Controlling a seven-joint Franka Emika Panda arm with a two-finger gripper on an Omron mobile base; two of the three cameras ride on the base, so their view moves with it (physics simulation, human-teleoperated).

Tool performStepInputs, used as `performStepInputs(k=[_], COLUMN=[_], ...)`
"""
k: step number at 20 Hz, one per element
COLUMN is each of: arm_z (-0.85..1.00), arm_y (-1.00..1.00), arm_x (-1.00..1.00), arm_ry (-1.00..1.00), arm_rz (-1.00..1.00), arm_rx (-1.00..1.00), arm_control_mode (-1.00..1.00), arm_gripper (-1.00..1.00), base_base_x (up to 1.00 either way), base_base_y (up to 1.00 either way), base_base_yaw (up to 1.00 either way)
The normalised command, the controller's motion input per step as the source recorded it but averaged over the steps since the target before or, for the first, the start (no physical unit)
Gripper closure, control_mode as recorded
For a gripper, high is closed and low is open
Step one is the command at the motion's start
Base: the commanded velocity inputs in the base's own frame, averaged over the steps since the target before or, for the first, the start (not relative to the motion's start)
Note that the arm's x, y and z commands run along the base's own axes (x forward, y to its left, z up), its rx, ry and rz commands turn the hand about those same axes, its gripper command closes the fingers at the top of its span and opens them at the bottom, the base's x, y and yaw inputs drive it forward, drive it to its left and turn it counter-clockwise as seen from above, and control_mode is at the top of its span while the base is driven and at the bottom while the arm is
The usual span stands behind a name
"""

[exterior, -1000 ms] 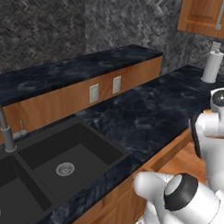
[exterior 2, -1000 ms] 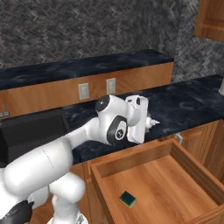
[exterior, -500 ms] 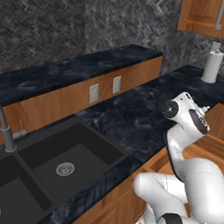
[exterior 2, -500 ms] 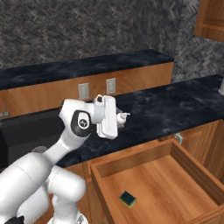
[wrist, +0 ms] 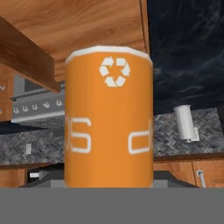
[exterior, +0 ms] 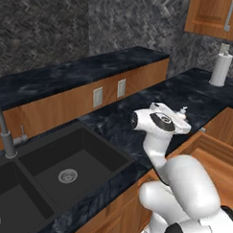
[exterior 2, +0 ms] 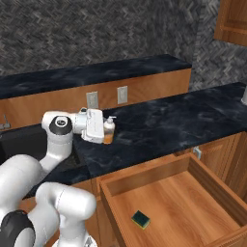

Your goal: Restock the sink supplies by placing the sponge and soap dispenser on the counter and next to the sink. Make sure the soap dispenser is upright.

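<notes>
My gripper (exterior 2: 106, 132) is shut on the soap dispenser (exterior 2: 109, 130), an amber-orange bottle with a white pump top. It holds the bottle upright, low over the black marble counter (exterior 2: 169, 120), just right of the sink (exterior: 63, 169). Whether the bottle's base touches the counter I cannot tell. In the hand view the soap dispenser (wrist: 109, 118) stands close up with a white recycling mark. From the left base view its white pump top (exterior: 183, 111) pokes out past the hand. The sponge (exterior 2: 141, 219), yellow with a dark green layer, lies in the open drawer.
An open wooden drawer (exterior 2: 202, 169) juts out below the counter front, right of the arm. A dark curved faucet (exterior: 5, 132) stands behind the sink. The white paper towel roll (exterior: 220, 69) stands far right on the counter. Wall outlets (exterior: 97, 96) sit on the backsplash.
The arm has swung left from over the drawer toward the sink, carrying the soap dispenser with it. The sponge has stayed in the drawer.
</notes>
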Motion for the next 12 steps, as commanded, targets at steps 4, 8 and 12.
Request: performStepInputs(k=[4,8,12], arm_z=[-0.18,-0.02,-0.11], arm_y=[0.08,0.68,0.76], arm_x=[0.05,0.0,0.0], arm_ry=[0.11,0.01,0.0], arm_rz=[0.0,-0.01,-0.06], arm_rx=[-0.01,0.0,-0.02], arm_control_mode=[-1.0,-1.0,-1.0], arm_gripper=[1.0,1.0,1.0], base_base_x=[0.0,0.0,0.0], base_base_y=[0.0,0.0,0.0], base_base_yaw=[0.0,0.0,0.0])
